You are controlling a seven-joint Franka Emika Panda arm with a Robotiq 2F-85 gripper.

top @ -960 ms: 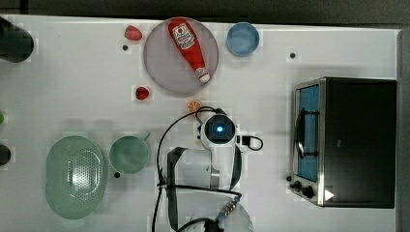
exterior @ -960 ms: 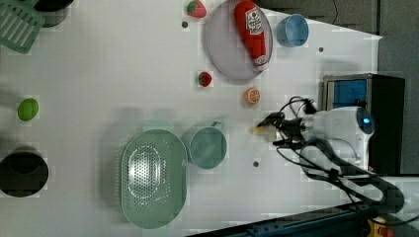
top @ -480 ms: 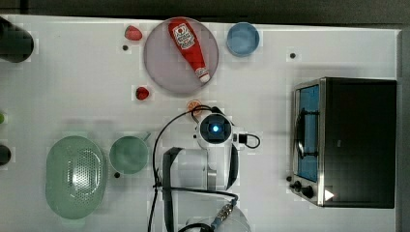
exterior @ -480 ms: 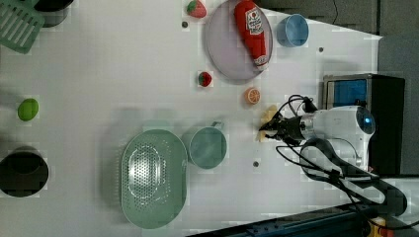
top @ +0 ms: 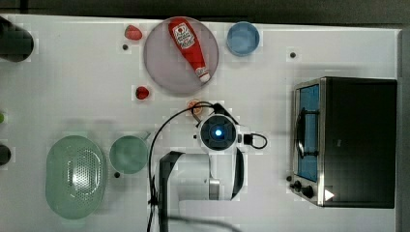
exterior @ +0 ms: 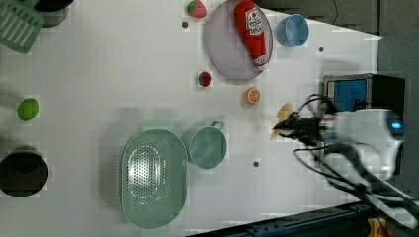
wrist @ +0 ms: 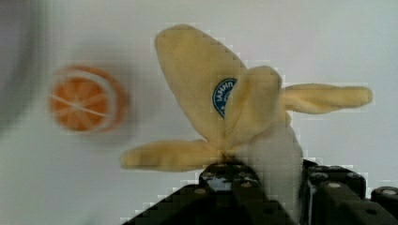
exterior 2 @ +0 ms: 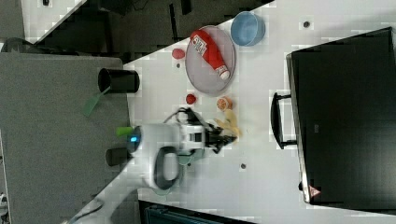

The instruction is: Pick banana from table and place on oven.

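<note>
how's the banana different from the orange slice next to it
The banana is pale cream-yellow with floppy peel flaps fanning out; the orange slice is a round orange disc with white segment lines. The banana is the larger of the two. The banana is clamped in the gripper, while the orange slice lies free on the white table. Both are small toy fruit.

A round blue sticker on the banana (wrist: pixel 220 98) carries white lettering, too blurred to read. The red ketchup bottle (top: pixel 187 47) bears a white label whose print cannot be made out. A small triangular sign marks the oven (top: pixel 360 140) at one corner, illegible.
</note>
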